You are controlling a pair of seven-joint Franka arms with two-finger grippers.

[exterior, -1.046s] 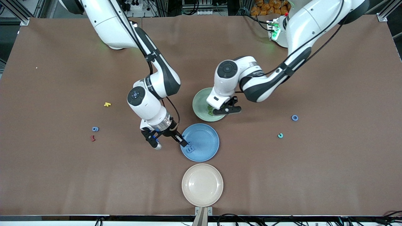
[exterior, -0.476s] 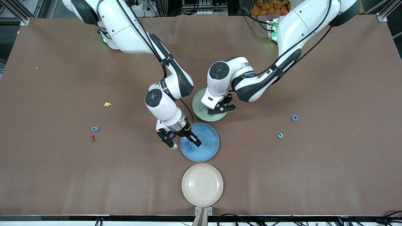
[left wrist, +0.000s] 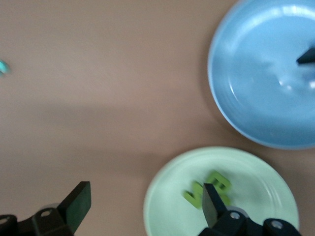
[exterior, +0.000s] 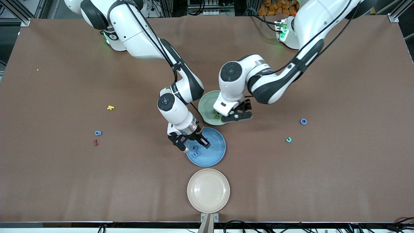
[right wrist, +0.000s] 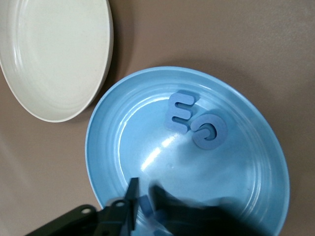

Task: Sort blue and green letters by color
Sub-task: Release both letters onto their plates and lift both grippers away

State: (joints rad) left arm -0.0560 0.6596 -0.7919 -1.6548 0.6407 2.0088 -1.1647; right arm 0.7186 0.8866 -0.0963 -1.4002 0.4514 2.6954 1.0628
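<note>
Right gripper (exterior: 192, 145) over the blue plate (exterior: 213, 155), jaws narrow, a small blue piece (right wrist: 143, 205) between them; can't tell if it's still pinched. Blue E (right wrist: 179, 111) and G (right wrist: 209, 130) lie in that plate, touching. Left gripper (exterior: 233, 115) spread wide over the green plate (exterior: 203, 106), holding nothing; three green letters (left wrist: 209, 188) in it. Loose on the table: blue 9 (exterior: 98, 133) toward the right arm's end, blue ring (exterior: 303, 121) and teal piece (exterior: 288, 139) toward the left arm's end.

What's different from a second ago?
The right tool lowered over the blue plate with a blue letter. The left tool opened over the green plate, green letters now lying in it. The cream plate and the scattered pieces haven't moved.
</note>
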